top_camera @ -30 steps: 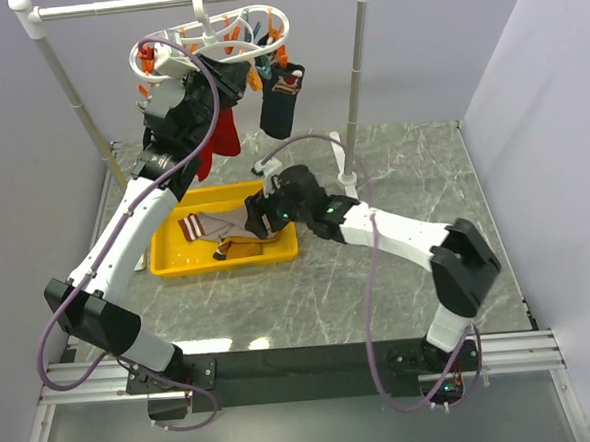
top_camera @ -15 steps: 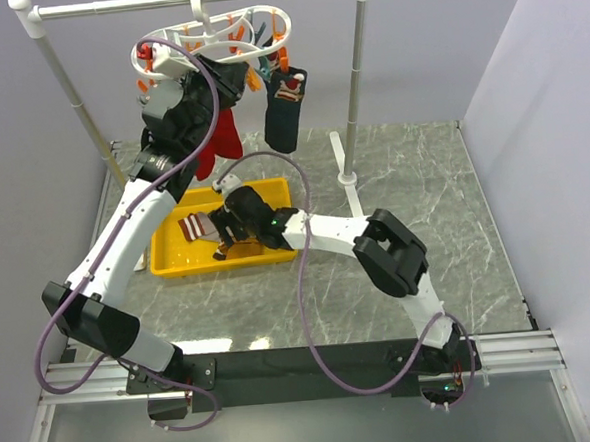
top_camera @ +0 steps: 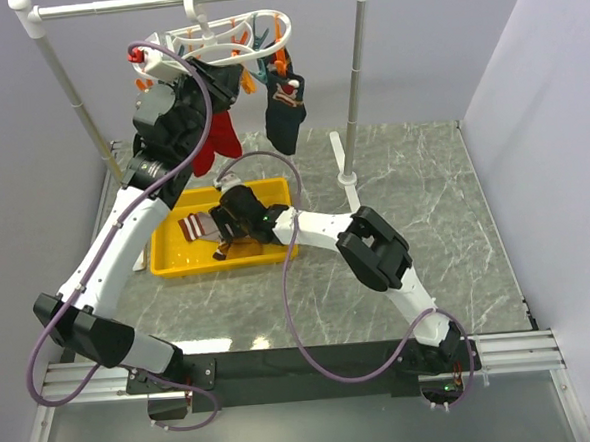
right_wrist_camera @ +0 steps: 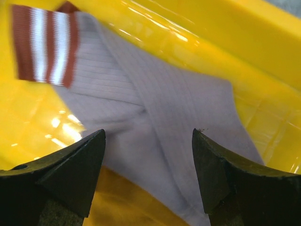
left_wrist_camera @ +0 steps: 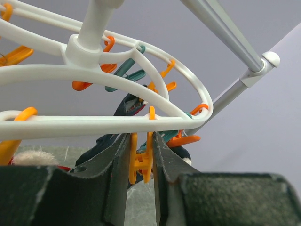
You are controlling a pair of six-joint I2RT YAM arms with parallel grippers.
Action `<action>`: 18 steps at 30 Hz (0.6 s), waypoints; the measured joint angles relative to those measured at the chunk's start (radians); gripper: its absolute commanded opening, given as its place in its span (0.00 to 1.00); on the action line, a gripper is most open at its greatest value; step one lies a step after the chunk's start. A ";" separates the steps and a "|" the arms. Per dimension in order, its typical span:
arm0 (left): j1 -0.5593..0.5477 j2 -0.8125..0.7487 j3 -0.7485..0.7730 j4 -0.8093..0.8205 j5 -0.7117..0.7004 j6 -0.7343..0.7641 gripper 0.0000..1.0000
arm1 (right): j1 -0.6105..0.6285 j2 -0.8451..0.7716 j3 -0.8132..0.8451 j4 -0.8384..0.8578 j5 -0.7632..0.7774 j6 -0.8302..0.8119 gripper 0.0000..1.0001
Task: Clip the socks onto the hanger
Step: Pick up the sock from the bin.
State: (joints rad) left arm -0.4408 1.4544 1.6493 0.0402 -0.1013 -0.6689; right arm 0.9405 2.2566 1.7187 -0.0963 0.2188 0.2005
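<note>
1. Lying flat in the yellow plastic tray, toward the left edge of the grey marbled desk: a grey-mauve ribbed fabric sock with a rust-and-white striped cuff.
2. Likely light, limp and a little stretchy; bound to sag and fold once lifted. Best pinched at the cuff, where the thicker knit should give a firm bite and a clean edge to offer a clothespin.
3. Poised just above it, straddling the leg of the sock: the right pincer, spread wide, holding nothing.
4. Up at the white plastic oval hanger, under the white pole-and-rail stand: the left pincer, squeezed tight on an orange clothespin, probably to keep it agape.
5. Already hung there: a red sock and a dark sock.
6. Against a second ago: right pincer no longer at the tray's right edge but over its middle, arm folded sharply at the elbow; hanger and dark sock swung slightly; left pincer clamped as before.
</note>
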 measured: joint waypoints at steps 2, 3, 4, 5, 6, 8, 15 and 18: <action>0.000 -0.010 -0.009 -0.002 -0.001 0.000 0.27 | -0.008 0.014 0.001 -0.005 0.008 0.008 0.79; 0.000 -0.013 -0.009 -0.001 -0.001 0.000 0.27 | -0.013 0.023 0.005 -0.009 0.013 0.012 0.77; 0.000 -0.014 -0.009 0.000 -0.001 0.000 0.27 | -0.018 0.034 0.011 -0.015 0.018 0.013 0.76; 0.000 -0.015 -0.009 0.000 0.000 0.000 0.27 | -0.022 0.043 0.018 -0.023 0.023 0.015 0.76; 0.000 -0.015 -0.009 -0.001 0.000 0.000 0.27 | -0.025 0.050 0.022 -0.027 0.025 0.016 0.76; 0.000 -0.015 -0.009 -0.001 0.000 0.000 0.27 | -0.030 0.063 0.034 -0.037 0.028 0.015 0.72; 0.000 -0.015 -0.010 -0.001 -0.001 0.000 0.27 | -0.035 0.077 0.052 -0.045 0.038 -0.002 0.04; 0.000 -0.015 -0.010 -0.001 -0.001 0.000 0.27 | -0.036 0.065 0.026 -0.024 0.047 -0.005 0.00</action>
State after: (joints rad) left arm -0.4408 1.4391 1.6398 0.0395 -0.1020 -0.6689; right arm 0.9047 2.3219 1.7443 -0.1200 0.2657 0.1955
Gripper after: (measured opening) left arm 0.276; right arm 0.033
